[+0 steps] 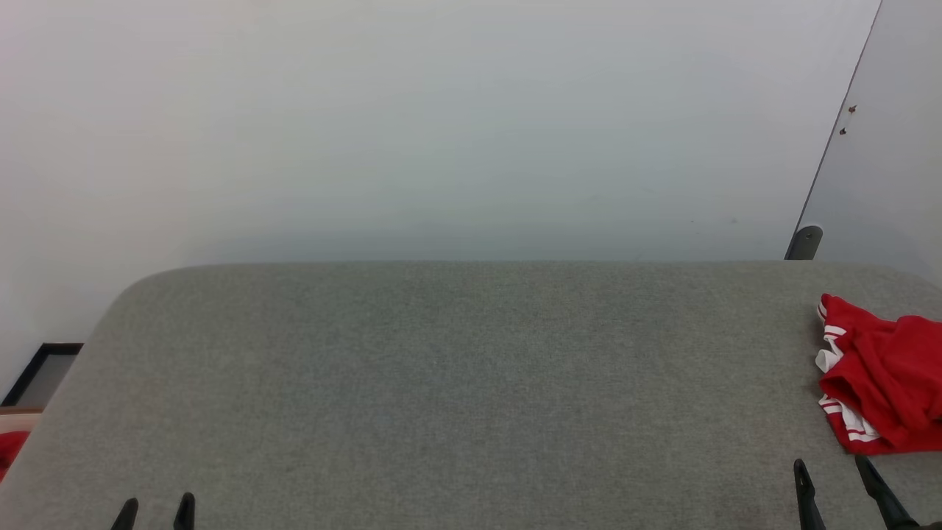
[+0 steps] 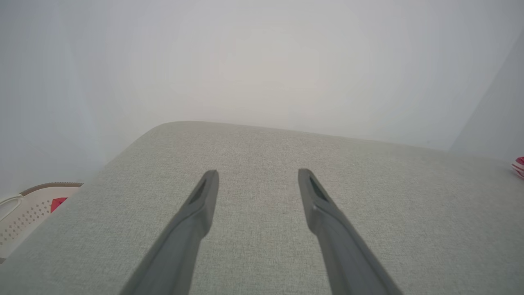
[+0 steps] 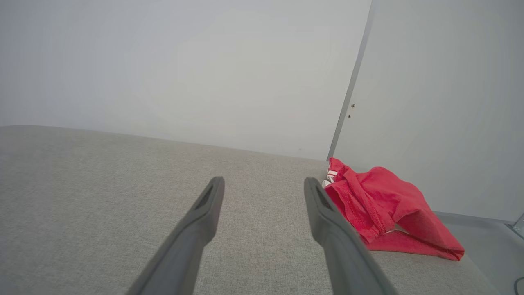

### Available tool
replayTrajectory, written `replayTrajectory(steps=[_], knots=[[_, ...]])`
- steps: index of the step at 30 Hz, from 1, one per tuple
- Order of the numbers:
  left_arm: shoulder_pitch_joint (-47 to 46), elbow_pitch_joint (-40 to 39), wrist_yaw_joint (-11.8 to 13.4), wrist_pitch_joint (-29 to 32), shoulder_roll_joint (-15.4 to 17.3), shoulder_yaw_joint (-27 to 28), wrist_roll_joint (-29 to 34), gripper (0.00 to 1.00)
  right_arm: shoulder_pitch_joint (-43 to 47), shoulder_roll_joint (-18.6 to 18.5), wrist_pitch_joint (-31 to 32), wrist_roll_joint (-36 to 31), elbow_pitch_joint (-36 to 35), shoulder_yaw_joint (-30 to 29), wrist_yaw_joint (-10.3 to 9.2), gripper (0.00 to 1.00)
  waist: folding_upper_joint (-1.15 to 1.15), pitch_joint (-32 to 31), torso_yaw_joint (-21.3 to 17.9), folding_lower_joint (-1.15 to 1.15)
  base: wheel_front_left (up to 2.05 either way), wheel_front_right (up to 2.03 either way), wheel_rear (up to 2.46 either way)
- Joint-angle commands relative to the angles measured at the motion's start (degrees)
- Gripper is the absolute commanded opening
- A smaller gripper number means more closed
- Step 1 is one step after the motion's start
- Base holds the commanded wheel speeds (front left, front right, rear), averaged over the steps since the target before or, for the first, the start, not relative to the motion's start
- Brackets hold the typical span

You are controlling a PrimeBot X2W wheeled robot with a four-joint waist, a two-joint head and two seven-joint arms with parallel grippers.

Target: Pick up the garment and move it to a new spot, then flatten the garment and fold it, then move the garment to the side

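Crumpled garment [image 1: 879, 383] at 3 o'clock on grey pad [image 1: 441, 383].
Long axis runs 12-to-6, striped trim [image 1: 835, 333] facing 9; left gripper [image 1: 159, 500] and right gripper [image 1: 829, 462] gape wide, empty.

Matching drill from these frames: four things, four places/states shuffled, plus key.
Things
1. garment
2. left gripper
3. right gripper
4. basket

Places/states
a. pale, off the left end of the table
b. crumpled at the table's right end
c. jaws open, empty, over the near left corner
d. jaws open, empty, just short of the garment

Pairs: 1-b, 2-c, 3-d, 4-a
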Motion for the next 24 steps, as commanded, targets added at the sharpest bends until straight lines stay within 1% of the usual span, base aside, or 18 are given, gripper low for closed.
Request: replayTrajectory(steps=[1, 18, 19, 24], knots=[[0.54, -0.25, -0.14, 0.02, 0.18, -0.04, -0.28, 1.00, 0.94, 0.28, 0.00, -0.30, -0.35, -0.05, -0.06, 1.00, 0.00, 0.01, -0.03, 0.00, 0.00, 0.00, 0.00], [1.18, -2.12, -0.14, 0.02, 0.55, -0.90, 0.13, 1.00, 1.57, 0.24, 0.00, -0.96, -0.41, 0.11, -0.06, 1.00, 0.00, 0.16, -0.51, 0.00, 0.00, 0.00, 0.00], [0.57, -2.21, 0.00, 0.00, 0.37, -1.05, -0.13, 0.00, 0.85, 0.27, 0.01, -0.56, -0.37, 0.14, 0.00, 0.00, 0.00, 0.17, -0.51, 0.00, 0.00, 0.00, 0.00], [1.18, 0.06, 0.01, 0.07, -2.19, -2.02, -0.21, 0.00, 1.36, 0.86, 0.26, -0.42, 2.42, 0.30, 0.00, 0.00, 0.00, 0.20, -0.52, 0.00, 0.00, 0.00, 0.00]])
